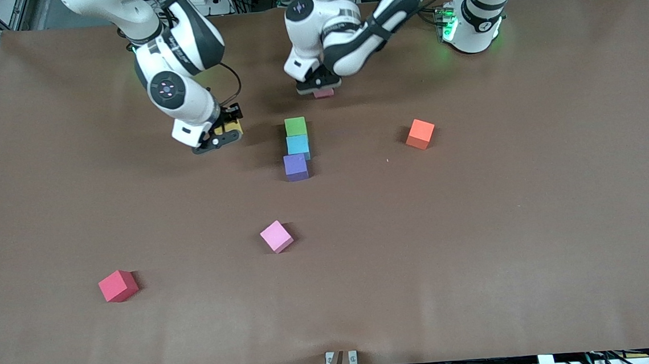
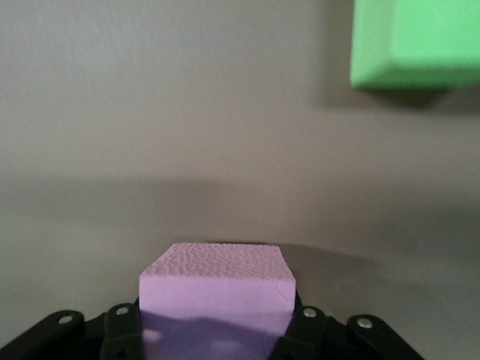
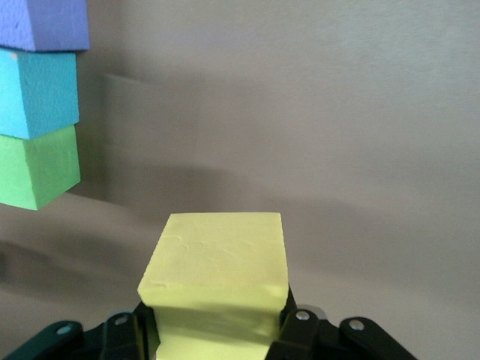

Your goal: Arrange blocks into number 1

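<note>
Three small matte foam cubes in a touching line mid-worktop: green cube (image 1: 295,126) farthest from the front camera, light blue cube (image 1: 298,145) next, purple cube (image 1: 295,166) nearest.

Left gripper (image 1: 319,85) low over the brown worktop (image 1: 476,223), just past the green cube toward the robot bases; fingers clamped on a pink foam cube (image 2: 216,289), mostly hidden under the gripper from the front, plain in the left wrist view with the green cube a short way off.

Right gripper (image 1: 224,133) beside the line, toward the right arm's end of the worktop; fingers closed around a yellow foam cube (image 3: 217,281), only a sliver visible from the front. Three-cube line in sight in the right wrist view.

Second pink foam cube (image 1: 276,236) loose, nearer the front camera than the line, turned askew. Red foam cube (image 1: 118,285) nearer again, toward the right arm's end. Orange foam cube (image 1: 420,133) alone toward the left arm's end, level with the line.
</note>
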Controlling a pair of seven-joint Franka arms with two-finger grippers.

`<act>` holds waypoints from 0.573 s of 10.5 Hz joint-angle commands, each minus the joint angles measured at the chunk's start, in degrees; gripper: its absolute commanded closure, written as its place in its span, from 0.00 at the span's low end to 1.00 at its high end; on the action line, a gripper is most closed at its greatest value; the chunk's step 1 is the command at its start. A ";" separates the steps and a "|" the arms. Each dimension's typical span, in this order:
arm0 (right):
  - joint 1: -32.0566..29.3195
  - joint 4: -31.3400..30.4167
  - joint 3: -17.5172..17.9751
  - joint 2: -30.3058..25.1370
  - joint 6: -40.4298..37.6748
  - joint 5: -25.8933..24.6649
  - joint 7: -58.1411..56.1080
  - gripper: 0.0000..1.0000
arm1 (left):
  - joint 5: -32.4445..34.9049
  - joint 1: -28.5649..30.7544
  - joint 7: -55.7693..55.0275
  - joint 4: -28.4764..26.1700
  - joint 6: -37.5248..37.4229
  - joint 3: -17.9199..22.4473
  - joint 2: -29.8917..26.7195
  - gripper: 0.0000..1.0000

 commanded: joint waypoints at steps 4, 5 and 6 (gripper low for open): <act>-6.13 0.39 0.44 -1.66 0.65 -0.93 -2.29 0.68 | 0.79 -3.88 -8.91 13.90 0.20 0.54 7.40 1.00; -6.75 1.18 0.36 -0.61 3.45 -0.93 -2.21 0.67 | 1.22 -4.32 -8.30 14.61 0.20 2.19 7.41 1.00; -7.19 2.49 0.35 0.27 5.48 -0.93 -1.77 0.68 | 1.66 -5.28 -6.73 14.96 0.20 3.95 7.50 1.00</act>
